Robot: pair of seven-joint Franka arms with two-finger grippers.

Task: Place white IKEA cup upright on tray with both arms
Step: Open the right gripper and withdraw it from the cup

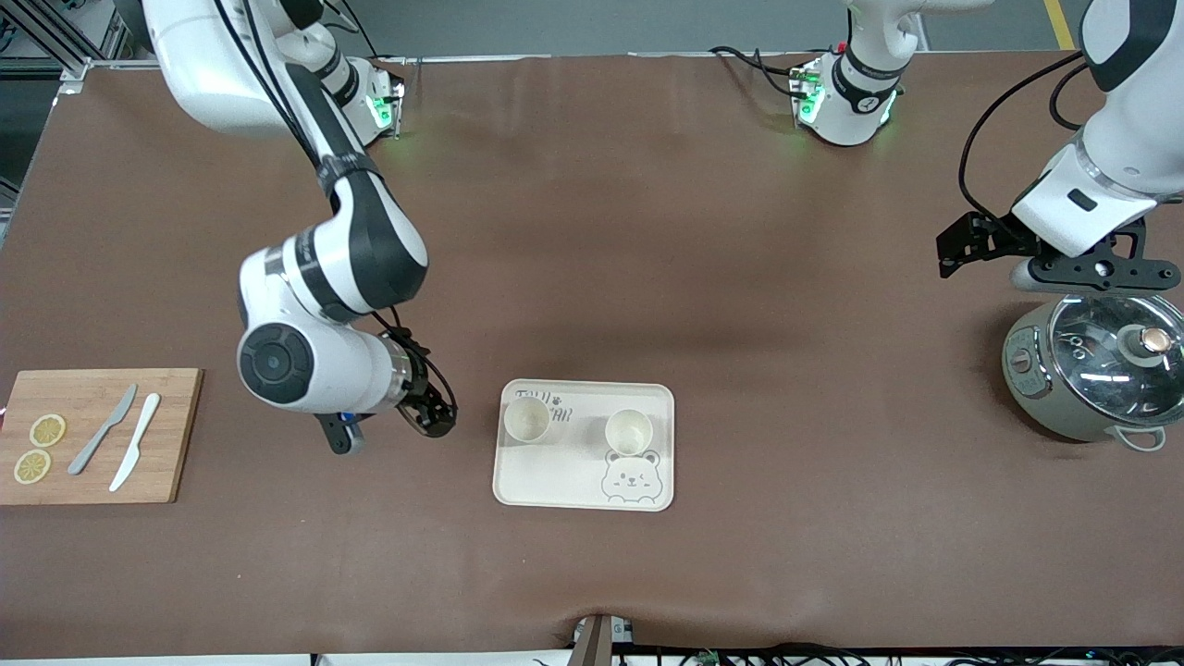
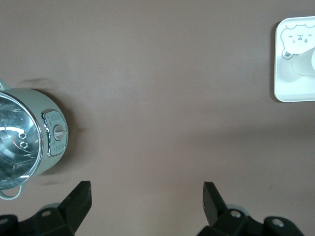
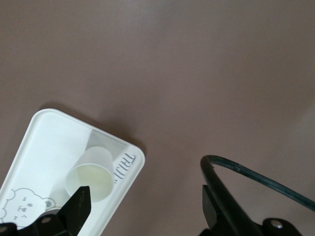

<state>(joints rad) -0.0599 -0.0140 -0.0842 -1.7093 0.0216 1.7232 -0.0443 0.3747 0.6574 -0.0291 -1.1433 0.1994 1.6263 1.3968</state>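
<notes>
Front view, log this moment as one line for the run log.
cups: two upright on tray | right gripper: open, beside tray | left gripper: open, above table beside cooker | state: both clear

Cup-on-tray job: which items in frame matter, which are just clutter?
Job items:
- tray
- two white cups, both upright on it: one toward the right arm's end, one by the bear drawing
- right hand, open, beside the tray
- left hand, open, over the table beside the cooker

Clutter:
- cooker with glass lid
- cutting board with two knives and lemon slices
</notes>
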